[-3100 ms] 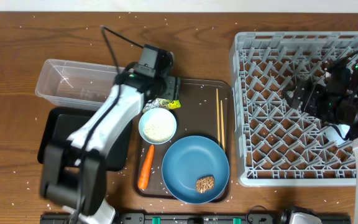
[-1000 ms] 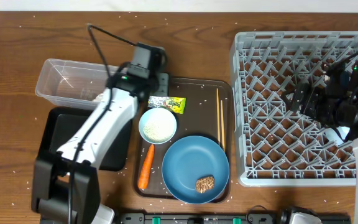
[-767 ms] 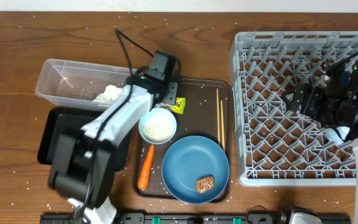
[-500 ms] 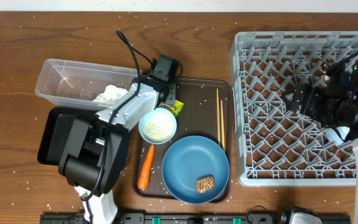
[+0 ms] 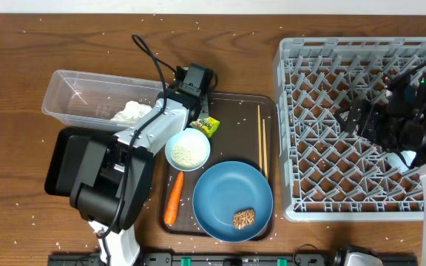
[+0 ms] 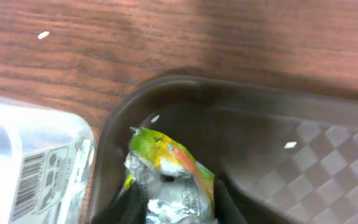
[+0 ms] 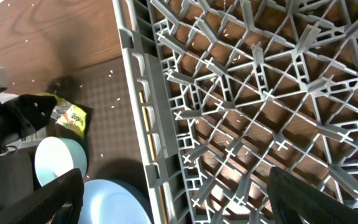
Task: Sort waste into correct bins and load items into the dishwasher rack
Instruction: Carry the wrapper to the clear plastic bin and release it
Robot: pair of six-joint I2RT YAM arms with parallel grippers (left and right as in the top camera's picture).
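Observation:
My left gripper is at the back left corner of the brown serving tray, shut on the yellow-green packet. In the left wrist view the crumpled packet sits between the dark fingers. My right gripper hangs open and empty over the grey dishwasher rack. The white tissue lies in the clear tub. The black tray is in front of the tub.
On the serving tray are the white bowl of rice, the blue plate with the brown food chunk, the carrot and the chopsticks. Rice grains are scattered over the table.
My left gripper has come down at the tray's back left corner. The packet, which lay flat, is now bunched between its fingers. The right arm has not moved.

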